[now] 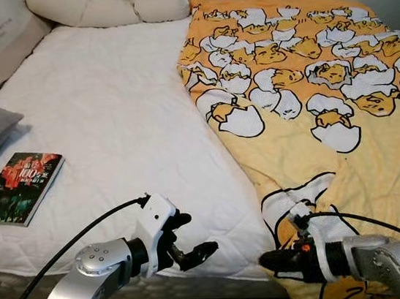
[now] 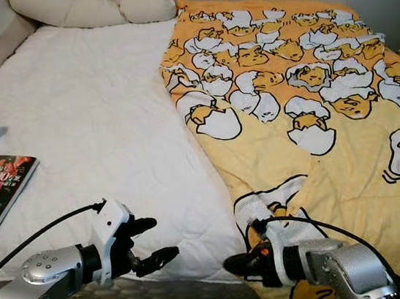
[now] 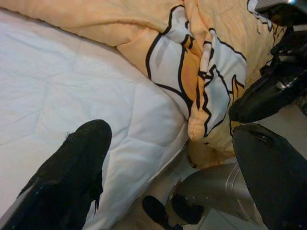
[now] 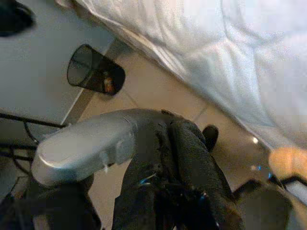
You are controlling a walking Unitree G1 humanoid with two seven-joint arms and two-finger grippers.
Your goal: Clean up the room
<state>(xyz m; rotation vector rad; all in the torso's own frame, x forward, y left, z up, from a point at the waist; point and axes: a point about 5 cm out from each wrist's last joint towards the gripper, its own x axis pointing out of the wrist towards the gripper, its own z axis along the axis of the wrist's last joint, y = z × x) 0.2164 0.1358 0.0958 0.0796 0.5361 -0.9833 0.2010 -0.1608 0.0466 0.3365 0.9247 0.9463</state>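
Right gripper (image 1: 270,260) clenched beside the yellow quilt (image 1: 311,149) corner; left gripper (image 1: 194,236) released, farther off over the mattress (image 1: 107,117).

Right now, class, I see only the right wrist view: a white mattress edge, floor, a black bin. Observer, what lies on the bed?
Observer: A book lies on the white sheet, on the robot's left side.
Operator: And the right side?
Observer: A yellow blanket with egg cartoons covers it; the right tool is at its near corner.
Operator: Where is the left tool?
Observer: The left tool, open, hovers at the bed's near edge.
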